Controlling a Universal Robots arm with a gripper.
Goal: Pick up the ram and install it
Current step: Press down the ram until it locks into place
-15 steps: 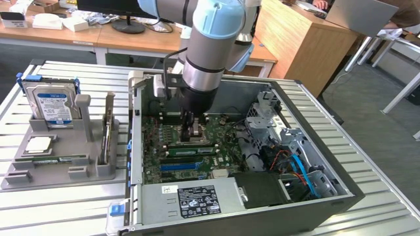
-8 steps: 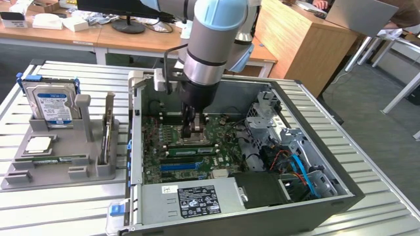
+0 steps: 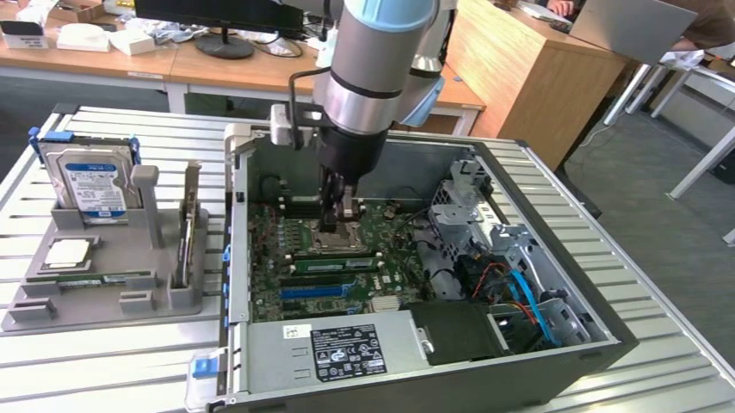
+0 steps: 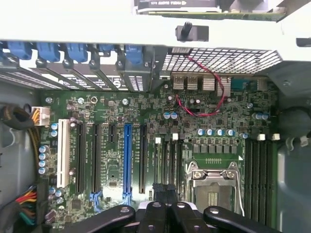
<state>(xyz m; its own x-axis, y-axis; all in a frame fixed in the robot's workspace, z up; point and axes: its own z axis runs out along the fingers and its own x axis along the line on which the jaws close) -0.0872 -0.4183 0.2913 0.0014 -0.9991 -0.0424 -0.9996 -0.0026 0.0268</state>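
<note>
Gripper [image 3: 334, 225] closed, empty, over mobo; ram [image 3: 106, 278] well apart in holder.

A single grey robot arm [image 3: 373, 77] with pale blue joint caps reaches straight down from above, its wrist vertical. At its end the black tool [image 3: 340, 222] points downward. Its dark fingers [image 4: 163, 191] appear pressed together with nothing visibly between them, though they are partly cropped.
</note>
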